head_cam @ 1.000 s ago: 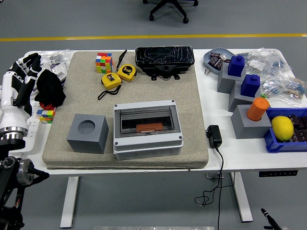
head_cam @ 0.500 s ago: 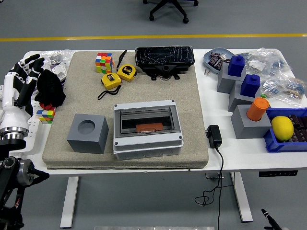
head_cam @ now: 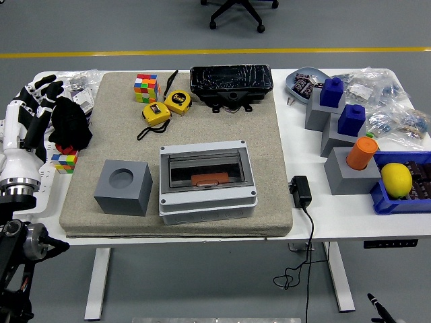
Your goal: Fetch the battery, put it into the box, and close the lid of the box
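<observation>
The grey box [head_cam: 208,189] sits at the front middle of the beige mat [head_cam: 269,134]. Its smoky transparent lid [head_cam: 205,167] lies flat down on it. An orange battery [head_cam: 209,179] shows through the lid, inside the box. My left hand [head_cam: 37,101] hovers over the table's left edge, far left of the box, with its fingers spread and holding nothing. Of my right arm [head_cam: 377,306], only a thin black tip shows at the bottom right, below the table.
A grey block with a round hole [head_cam: 123,187] stands left of the box. Two yellow tape measures [head_cam: 167,106], a colour cube [head_cam: 145,88] and a black case [head_cam: 231,84] lie behind. A black cloth [head_cam: 69,124] is beside my left hand. A charger [head_cam: 300,191] and block towers [head_cam: 343,128] stand to the right.
My left hand has drifted slightly to the right near the black cloth. The box, its lid and the battery have not moved.
</observation>
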